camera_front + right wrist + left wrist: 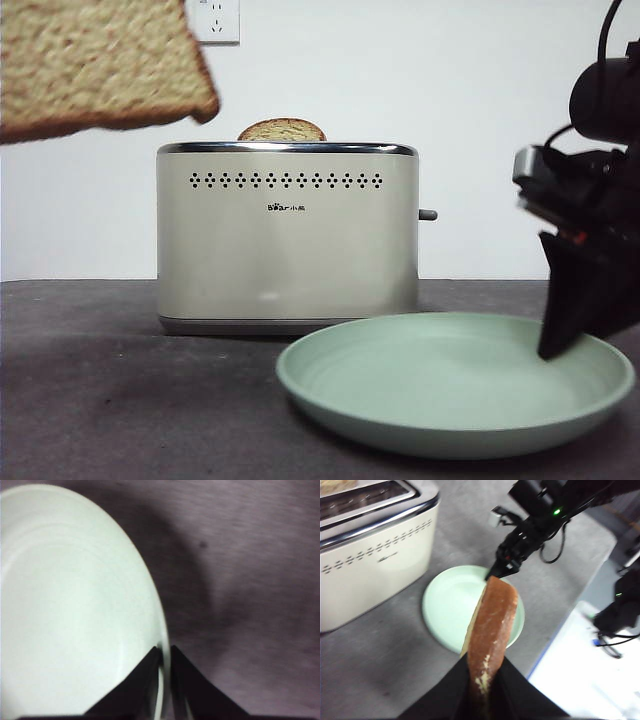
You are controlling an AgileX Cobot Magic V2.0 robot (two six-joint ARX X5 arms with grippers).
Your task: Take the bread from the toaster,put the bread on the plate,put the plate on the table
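Observation:
My left gripper [485,666] is shut on the bread [492,620], a tan slice with a brown crust, held on edge in the air above the plate [451,607]. In the front view the bread [100,60] hangs high at the top left, left of the toaster [288,235]. The mint-green plate [450,385] lies low in front of the toaster, to the right. My right gripper [560,340] is shut on the plate's right rim [161,670]. I cannot tell whether the plate touches the table [100,400].
A second, darker slice [282,130] pokes out of the toaster's slot. The toaster's lever [428,214] sticks out on its right side. The table's edge [555,645] runs close beyond the plate, with cables past it.

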